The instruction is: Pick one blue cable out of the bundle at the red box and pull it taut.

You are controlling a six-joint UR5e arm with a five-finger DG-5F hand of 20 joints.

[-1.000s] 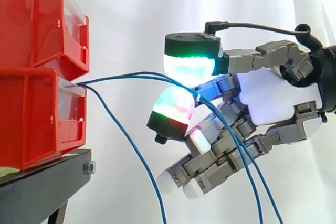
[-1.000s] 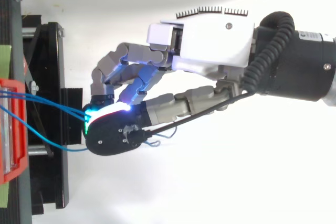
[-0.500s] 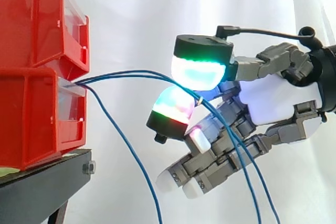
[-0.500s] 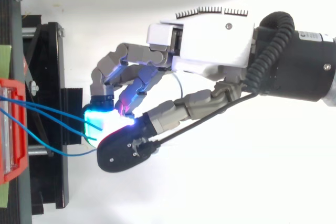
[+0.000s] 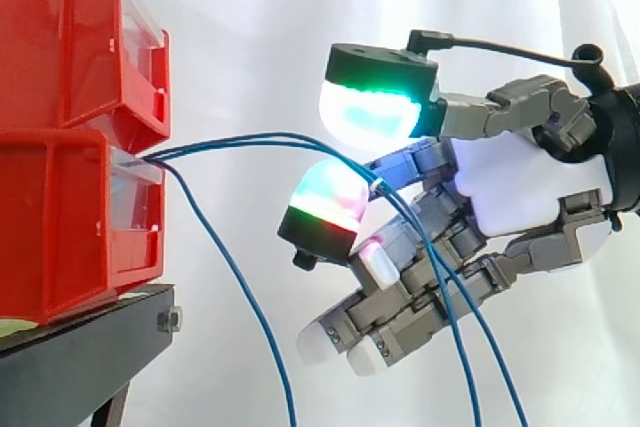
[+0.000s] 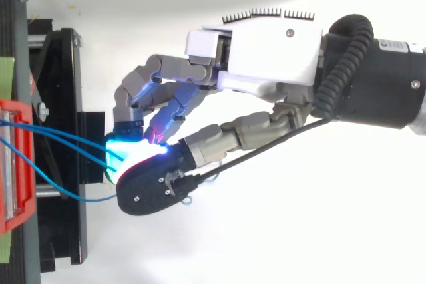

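Three thin blue cables come out of the lower red box at the left. Two of them run right, over the glowing pad of a curled finger, then drop past the palm. The third cable hangs down on its own between box and hand. My hand reaches in from the right, its thumb pad held just above the two cables with a narrow gap to the finger pad below. From above, the same cables lead from the box to the hand.
A second red box is stacked on the lower one. Both rest on a black stand at the left edge. A white curtain hangs behind, with free room below and to the right of the hand.
The thumb has lifted off the finger pad, swung outward, then come back slightly left over the cables. The lone hanging cable has drifted a little left.
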